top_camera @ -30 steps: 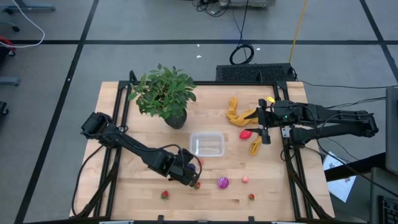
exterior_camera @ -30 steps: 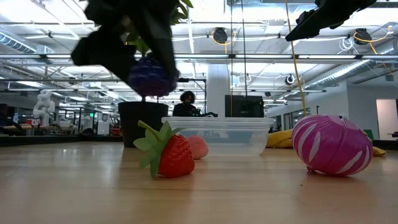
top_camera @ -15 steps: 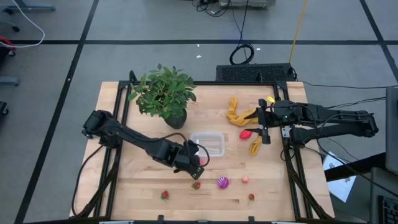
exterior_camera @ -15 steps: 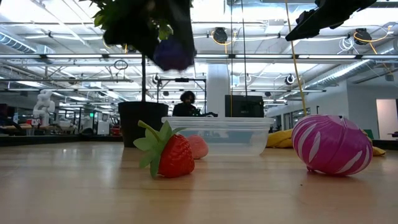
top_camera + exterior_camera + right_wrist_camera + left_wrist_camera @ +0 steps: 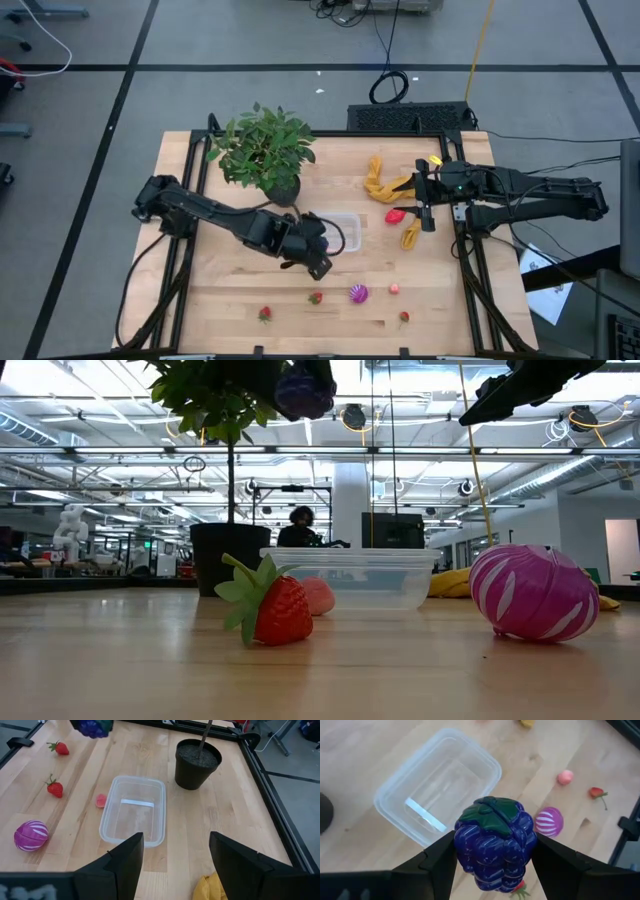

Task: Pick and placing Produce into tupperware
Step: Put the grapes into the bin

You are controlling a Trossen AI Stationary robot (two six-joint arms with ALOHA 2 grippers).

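Fingers of the left gripper (image 5: 492,865) clamped a purple berry (image 5: 494,842) in the air beside the empty tupperware (image 5: 437,780). The right gripper (image 5: 172,857) waited part open by the table's right edge. Released off-centre, the berry might clip the rim and roll away.

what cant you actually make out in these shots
- High view: the left gripper and the purple fruit it holds merge into dark arm; the fruit cannot be picked out there.
- Low view: the left gripper is cut off by the top edge, only the fruit's underside shows.
- Low view: the tupperware floor is hidden behind its wall.
- Right wrist view: plant leaves are out of frame, only the pot shows.
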